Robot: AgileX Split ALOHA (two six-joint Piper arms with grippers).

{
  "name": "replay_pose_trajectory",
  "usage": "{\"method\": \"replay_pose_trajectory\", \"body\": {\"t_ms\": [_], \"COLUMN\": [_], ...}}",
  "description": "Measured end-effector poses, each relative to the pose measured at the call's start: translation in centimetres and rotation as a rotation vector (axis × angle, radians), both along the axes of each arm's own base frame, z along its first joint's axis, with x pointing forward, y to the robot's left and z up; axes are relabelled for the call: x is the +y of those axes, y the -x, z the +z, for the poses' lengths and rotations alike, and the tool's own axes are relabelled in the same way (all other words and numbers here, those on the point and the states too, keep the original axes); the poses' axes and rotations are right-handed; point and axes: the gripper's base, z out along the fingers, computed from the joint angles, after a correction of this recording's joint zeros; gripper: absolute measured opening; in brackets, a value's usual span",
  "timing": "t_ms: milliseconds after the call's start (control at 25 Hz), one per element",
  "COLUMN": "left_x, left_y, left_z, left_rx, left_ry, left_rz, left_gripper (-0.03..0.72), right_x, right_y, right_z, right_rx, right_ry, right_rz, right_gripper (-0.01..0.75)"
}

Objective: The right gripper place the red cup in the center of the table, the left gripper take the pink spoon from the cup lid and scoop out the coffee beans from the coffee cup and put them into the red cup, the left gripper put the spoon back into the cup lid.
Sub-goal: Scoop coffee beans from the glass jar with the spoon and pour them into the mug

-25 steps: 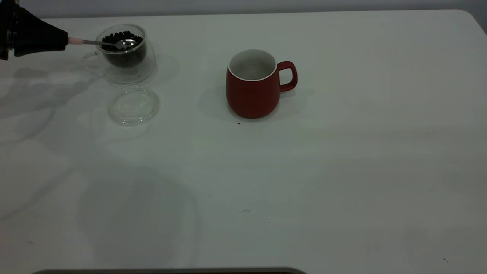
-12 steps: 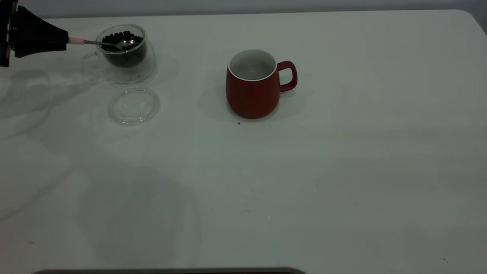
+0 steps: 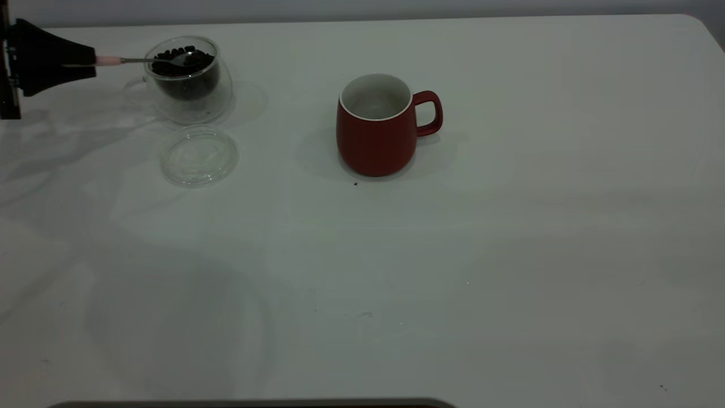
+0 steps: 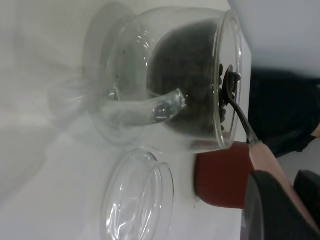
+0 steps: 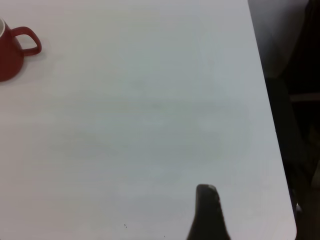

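A: State the cup count on the tabletop (image 3: 510, 226).

B: Two cups. One red cup (image 3: 376, 126) and one clear glass coffee cup (image 3: 187, 79).

A: Lids?

B: One cup lid (image 3: 199, 156), a clear glass disc.

A: Spoons?

B: One pink spoon (image 3: 148, 59).

A: Coffee beans?

B: One heap of coffee beans (image 3: 184, 71) in the glass cup. The individual beans cannot be counted. A few sit in the spoon bowl; their number cannot be told.

A: Tools?

B: Two. One left tool (image 3: 85, 60) in the exterior view, and one right tool (image 5: 209, 210), of which a single finger shows in its wrist view.
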Motion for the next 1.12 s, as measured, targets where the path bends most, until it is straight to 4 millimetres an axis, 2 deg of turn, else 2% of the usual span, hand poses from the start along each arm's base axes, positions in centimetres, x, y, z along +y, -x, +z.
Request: {"method": "replay_pose_trajectory", "body": {"t_ms": [520, 800, 920, 1120], "left_x": [1.8, 1.5, 1.0, -0.1], "left_y": [0.4, 0.3, 0.1, 0.1], "left_z": [0.0, 0.2, 1.1, 3.8], "left_rx": [0.001, 0.005, -0.002, -0.031], "left_ry": [0.028, 0.034, 0.028, 0.017], "left_rz": [0.053, 0.054, 0.044, 0.017], "left_gripper": [0.123, 0.123, 0.123, 0.123], "right_x": [0.0, 0.0, 0.0, 0.0], "right_y": [0.0, 0.0, 0.0, 0.0], "right_z": [0.0, 0.0, 0.0, 0.0], "right_rx": [0.0, 0.0, 0.0, 0.0], "right_ry": [0.0, 0.0, 0.0, 0.0], "right_rz": [0.0, 0.0, 0.0, 0.0], "right_gripper": [0.591, 0.591, 0.591, 0.591]}}
